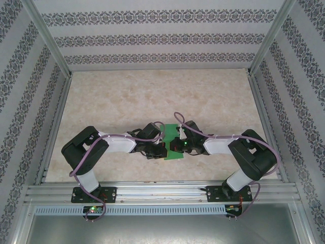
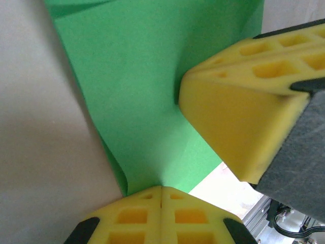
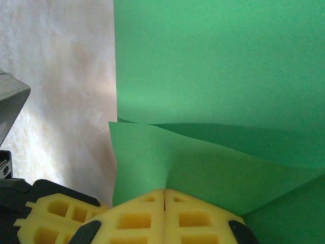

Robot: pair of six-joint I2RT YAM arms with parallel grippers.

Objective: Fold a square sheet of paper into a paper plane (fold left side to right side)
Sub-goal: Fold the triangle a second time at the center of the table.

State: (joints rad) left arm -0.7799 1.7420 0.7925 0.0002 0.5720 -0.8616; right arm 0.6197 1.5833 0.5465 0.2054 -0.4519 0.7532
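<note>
1. On the top camera I see the paper on the table, near the front edge and about midway across
2. Both arms bend inward and meet over it, covering the middle of the sheet; green shows on the far and near sides of the wrists
3. On the left wrist camera, the left gripper has its yellow fingers pressed together with the paper's near edge caught in the seam, and the sheet puckers where they bite
4. On the right wrist camera, the right gripper also has its fingers pressed together, pinching a raised green layer that dimples at the seam
5. That pinched layer overlaps a flatter green layer behind it, so the sheet is doubled there
6. The two grippers sit just beside each other: each wrist camera catches a yellow finger of the other one at the side
7. In the left view that other finger sits over the green; I cannot tell if it touches
</note>
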